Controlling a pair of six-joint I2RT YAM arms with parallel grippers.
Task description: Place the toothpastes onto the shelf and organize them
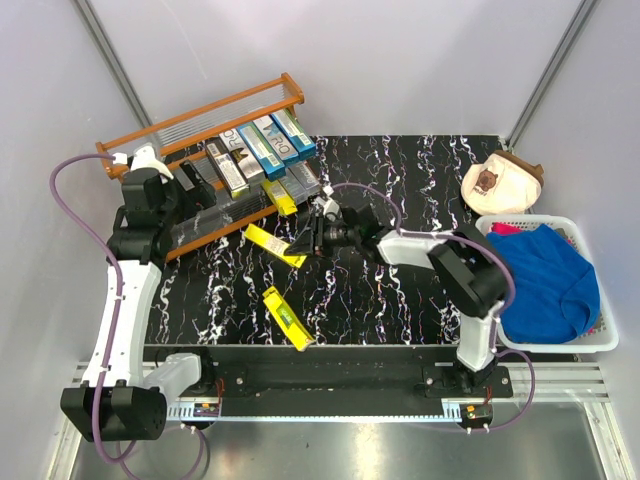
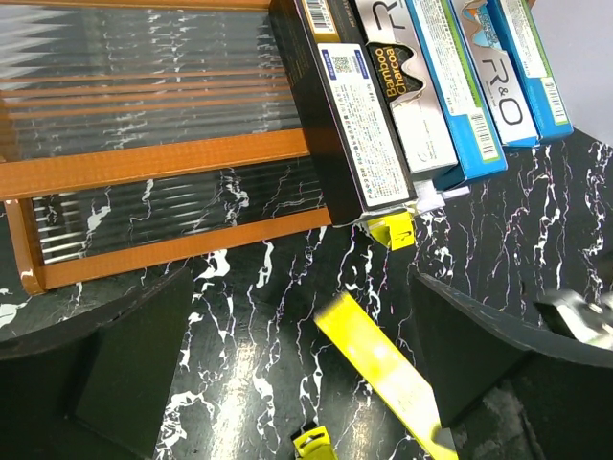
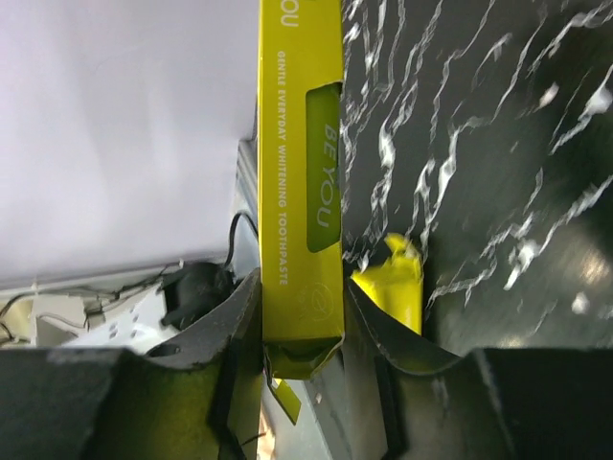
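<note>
yellow carton (image 3: 300, 172) — far end cut off by the right wrist view's top edge

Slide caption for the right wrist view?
Right jaws shut on one end of a yellow toothpaste box, black marble table behind.

Your left white-and-black arm (image 1: 125, 290) rises from its base at the near-left corner and bends forward. Its black two-finger gripper (image 1: 195, 185) has the jaws spread wide with nothing between them, and in the wrist view its fingers (image 2: 115, 383) stand far apart. Your right white-and-black arm (image 1: 470, 280) folds at the elbow and reaches left. Its black gripper (image 1: 310, 238) is clamped on one end of a bright yellow slim carton (image 3: 299, 172).
</note>
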